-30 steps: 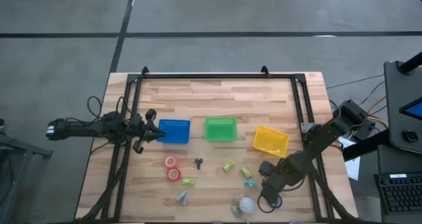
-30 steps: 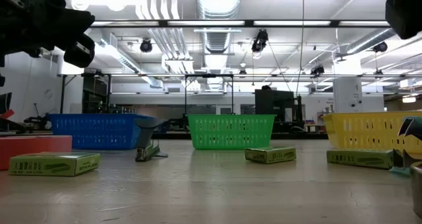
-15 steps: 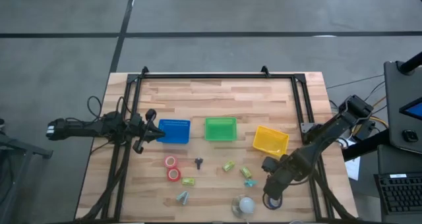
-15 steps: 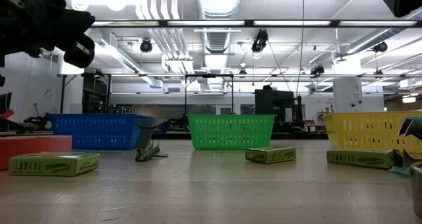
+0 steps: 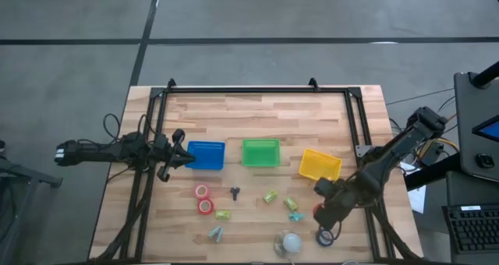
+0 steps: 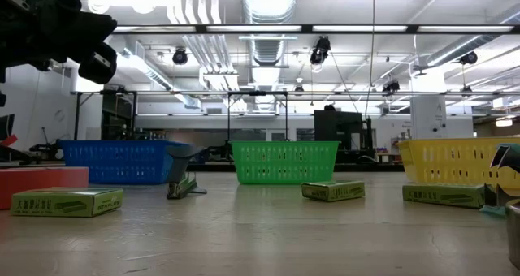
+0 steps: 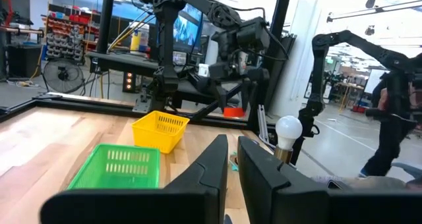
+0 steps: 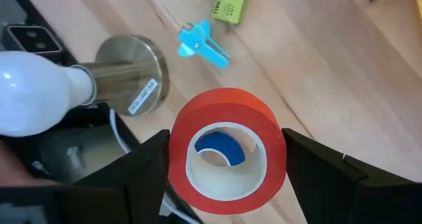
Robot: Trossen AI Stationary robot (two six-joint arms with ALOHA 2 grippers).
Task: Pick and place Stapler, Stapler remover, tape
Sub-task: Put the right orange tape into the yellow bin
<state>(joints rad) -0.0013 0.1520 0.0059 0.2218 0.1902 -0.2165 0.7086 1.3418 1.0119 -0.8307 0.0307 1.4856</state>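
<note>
While the left arm waits over the counter's 9 o'clock edge, its left hand (image 5: 181, 157) sits just beside the blue mesh basket (image 5: 207, 155), with its two dark fingers (image 7: 208, 168) nearly pressed together and nothing between them. The right hand (image 8: 224, 159) works above the pale wooden counter (image 5: 257, 117) toward 4 o'clock, pinching a red tape roll with a pale core (image 8: 227, 148) between its dark fingers (image 8: 142, 168); in the high view that roll shows as a red spot (image 5: 320, 211) at the end of the arm. Through the roll's hole the right wrist view shows a patch of blue below; what it belongs to I cannot tell. A dark blue tape ring (image 5: 325, 237) lies on the counter toward 5 o'clock, just under the right hand.

Two more red tape rolls with pale cores (image 5: 203, 199) lie touching each other at about 7 o'clock of the counter's middle. Between 6 and 7 o'clock of the green mesh basket (image 5: 260, 152) lies a small dark stapler (image 5: 235, 192). A yellow mesh basket (image 5: 320, 166) stands at 3 o'clock of the green one. A white bulb on a round metal base (image 5: 289, 242) stands near the 6 o'clock edge, and a small light-blue staple remover (image 8: 203, 42) lies near its base, with a yellow-green staple box (image 8: 230, 2) close by.
</note>
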